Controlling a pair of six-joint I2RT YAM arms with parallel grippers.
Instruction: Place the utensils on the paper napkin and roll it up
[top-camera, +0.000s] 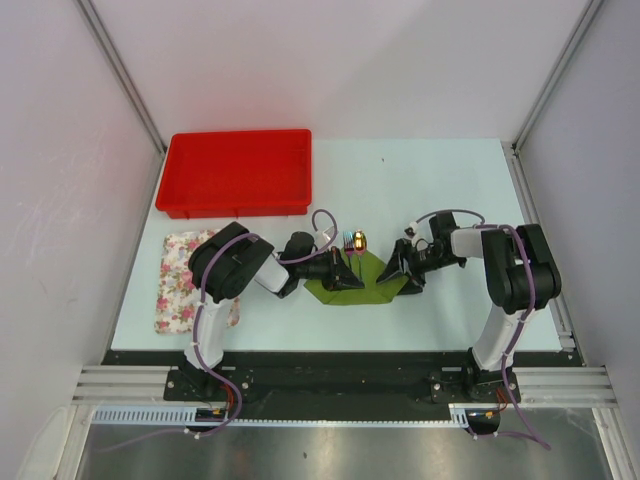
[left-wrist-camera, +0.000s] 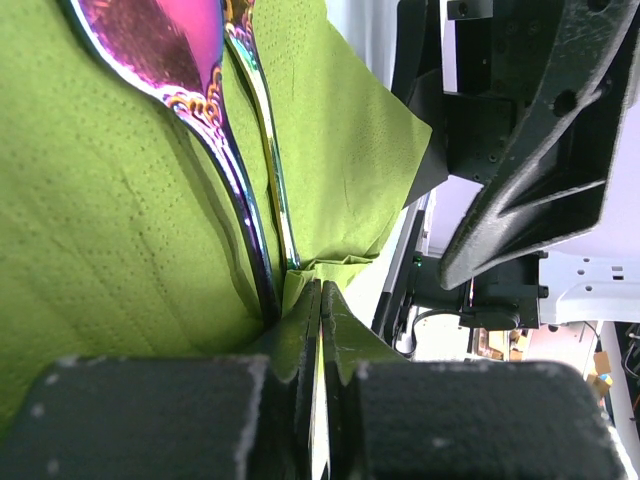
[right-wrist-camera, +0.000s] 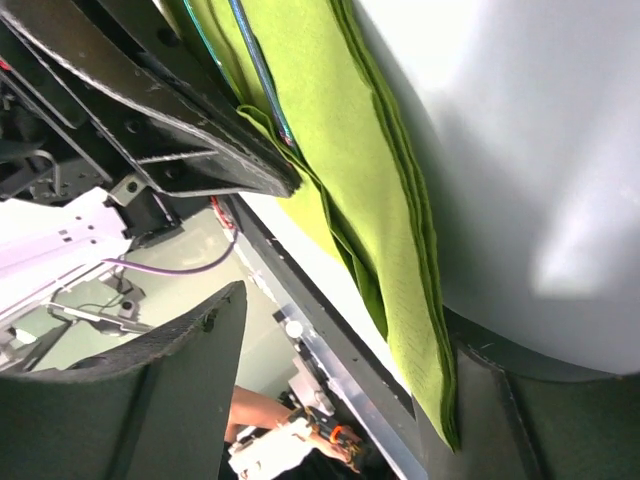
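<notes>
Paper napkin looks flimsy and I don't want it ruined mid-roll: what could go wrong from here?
1. The left gripper is shut on a fold of the paper napkin by the handles of the utensils; a pull may tear it or skew them.
2. Their heads overhang the napkin's far edge in the top view and might slide out.
3. The open right gripper sits close to the left one; they could bump.

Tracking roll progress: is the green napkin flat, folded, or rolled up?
Partly folded, not rolled: the paper napkin lies open under the utensils, one edge doubled over and pinched by the left gripper.
</notes>
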